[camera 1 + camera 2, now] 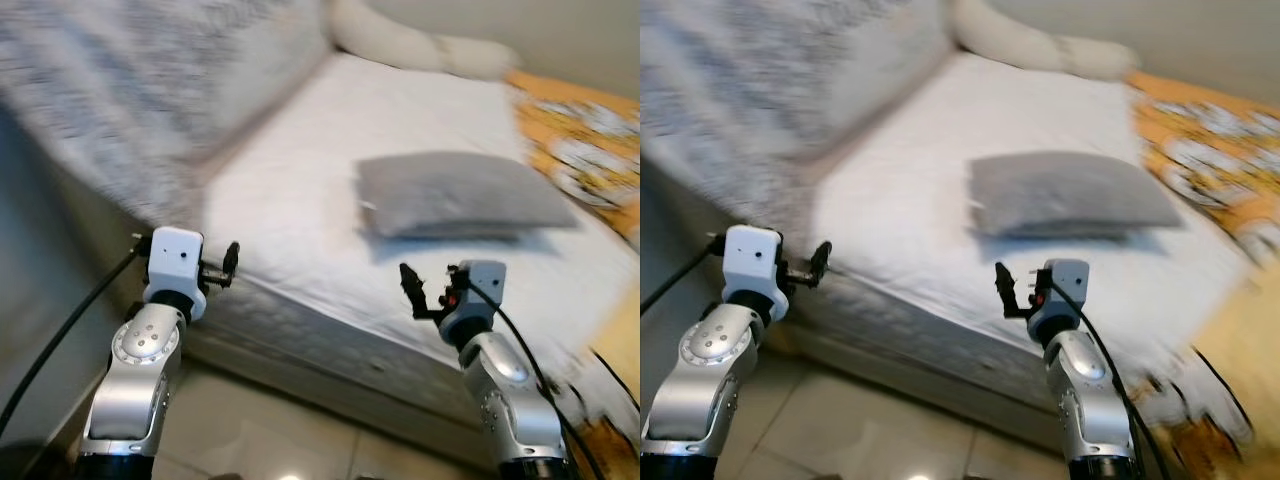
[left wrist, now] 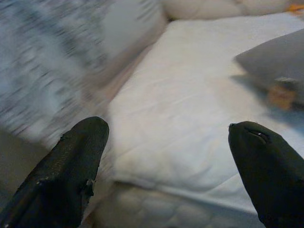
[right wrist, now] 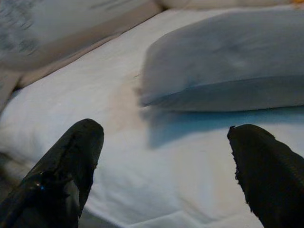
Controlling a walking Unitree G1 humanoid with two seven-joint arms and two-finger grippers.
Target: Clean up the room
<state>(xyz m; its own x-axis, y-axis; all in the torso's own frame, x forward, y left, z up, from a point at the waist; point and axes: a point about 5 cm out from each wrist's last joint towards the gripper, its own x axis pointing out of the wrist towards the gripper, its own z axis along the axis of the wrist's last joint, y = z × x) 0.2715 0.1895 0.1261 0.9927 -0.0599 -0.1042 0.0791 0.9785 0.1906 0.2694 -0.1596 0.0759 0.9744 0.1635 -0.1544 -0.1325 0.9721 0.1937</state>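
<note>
left tool (image 1: 231, 262) and right tool (image 1: 412, 288) hovered at the near edge of the bed (image 1: 300, 200), both spread wide, holding nothing. grey pillow (image 1: 455, 195) lay on the bed past the right tool.

Both silver arms are raised forward, the left claw (image 1: 228, 262) and right claw (image 1: 412, 290) spread wide, holding nothing.

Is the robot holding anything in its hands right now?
No. Both the left gripper and the right gripper are open with nothing between their fingers, raised at the bed edge near the gray pillow.
</note>
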